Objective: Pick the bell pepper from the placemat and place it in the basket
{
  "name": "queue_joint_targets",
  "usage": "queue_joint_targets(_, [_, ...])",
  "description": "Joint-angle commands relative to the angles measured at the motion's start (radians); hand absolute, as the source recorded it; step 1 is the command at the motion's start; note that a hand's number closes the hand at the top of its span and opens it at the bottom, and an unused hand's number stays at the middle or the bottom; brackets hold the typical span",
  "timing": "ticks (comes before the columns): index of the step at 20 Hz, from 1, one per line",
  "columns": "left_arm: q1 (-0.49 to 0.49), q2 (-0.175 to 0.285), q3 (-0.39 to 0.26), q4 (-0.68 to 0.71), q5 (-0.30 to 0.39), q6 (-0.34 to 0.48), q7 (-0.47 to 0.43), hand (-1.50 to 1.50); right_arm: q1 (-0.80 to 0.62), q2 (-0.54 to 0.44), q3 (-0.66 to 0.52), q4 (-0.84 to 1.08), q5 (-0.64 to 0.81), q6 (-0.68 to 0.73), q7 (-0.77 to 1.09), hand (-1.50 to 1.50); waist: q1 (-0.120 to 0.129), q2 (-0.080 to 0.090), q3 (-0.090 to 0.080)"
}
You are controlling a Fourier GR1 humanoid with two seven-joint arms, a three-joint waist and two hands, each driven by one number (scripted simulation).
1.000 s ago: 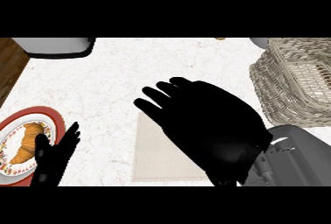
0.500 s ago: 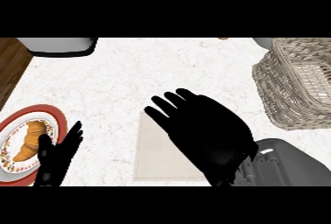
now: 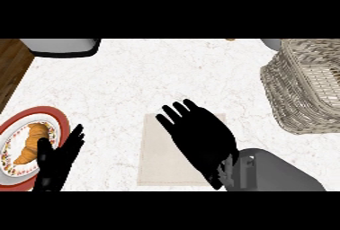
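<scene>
A pale beige placemat (image 3: 159,155) lies on the white marble counter at the lower middle. My right hand (image 3: 203,137) hovers over its right half with straight, spread fingers pointing up and left. No bell pepper shows anywhere; the hand hides part of the placemat. A woven wicker basket (image 3: 302,85) stands at the right edge, apart from the hand. My left hand (image 3: 58,159) rests open at the lower left, fingers up.
A red-rimmed plate (image 3: 56,123) with a croissant (image 3: 30,143) sits at the left, partly behind my left hand. A grey container (image 3: 61,46) stands at the back left. A wooden floor shows past the counter edge at the far left.
My right hand has drawn back toward the lower edge over the placemat, fingers still straight. The view has barely shifted. The left hand stays in place.
</scene>
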Motion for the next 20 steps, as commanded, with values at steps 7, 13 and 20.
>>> queue_joint_targets(7, [0.005,-0.025,0.013,0.035,-0.027,-0.025,0.062,0.0,0.137,-0.028,0.056,0.129,0.215,-0.194,-0.233,-1.5,-0.004,0.004,-0.006])
queue_joint_targets(13, [-0.041,-0.057,0.053,0.089,-0.05,-0.042,0.056,0.0,0.122,-0.007,-0.012,0.183,0.268,-0.174,-0.311,-1.5,-0.007,0.003,-0.006])
queue_joint_targets(20, [0.009,-0.081,0.046,0.062,-0.093,-0.049,0.043,0.0,0.147,0.029,-0.027,0.297,0.349,-0.265,-0.426,-1.5,-0.004,0.004,-0.006])
